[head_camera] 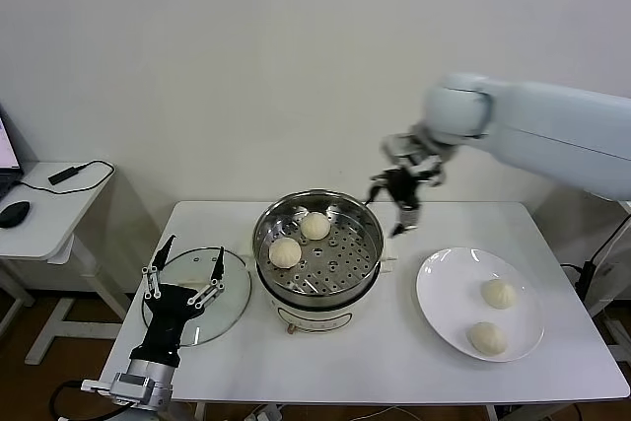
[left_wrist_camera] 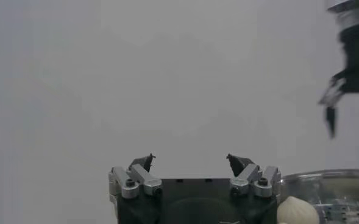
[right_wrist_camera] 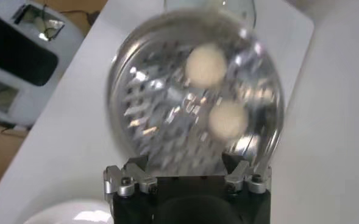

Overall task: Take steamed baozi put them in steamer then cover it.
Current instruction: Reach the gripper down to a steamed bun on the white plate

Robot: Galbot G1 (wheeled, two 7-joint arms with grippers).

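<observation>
Baozi, four in all, cream-white with pleated tops: two lie on the perforated tray inside the steamer (head_camera: 317, 251), one (head_camera: 285, 252) toward its 8 o'clock side and one (head_camera: 315, 226) near its 12 o'clock rim, close together but apart; in the right wrist view the same pair shows as two pale rounds (right_wrist_camera: 205, 66) and (right_wrist_camera: 228, 119) on the shiny tray (right_wrist_camera: 167, 115). Two more, one (head_camera: 499, 293) and one (head_camera: 487, 337), rest on the white plate (head_camera: 439, 288) at 3 o'clock of the steamer, slightly apart from each other. Steamer: round steel pot on a cream-white base, standing mid-table (head_camera: 375, 362). Lid (head_camera: 232, 298): clear glass with a metal rim, lying flat on the table just beside the steamer at its 9 o'clock, partly hidden under the left gripper. Left gripper (head_camera: 185, 268): parked high near the lid, fingers spread apart, holding nothing; its own camera shows the two fingertips (left_wrist_camera: 144, 162) wide of each other against the wall. Right gripper (head_camera: 394, 206): raised in the air at 1 o'clock of the steamer, above the table and clear of the pot's rim, fingers apart and empty. Small side table (head_camera: 44, 209) at far 9 o'clock carries a black mouse (head_camera: 12, 213) and a cable.
</observation>
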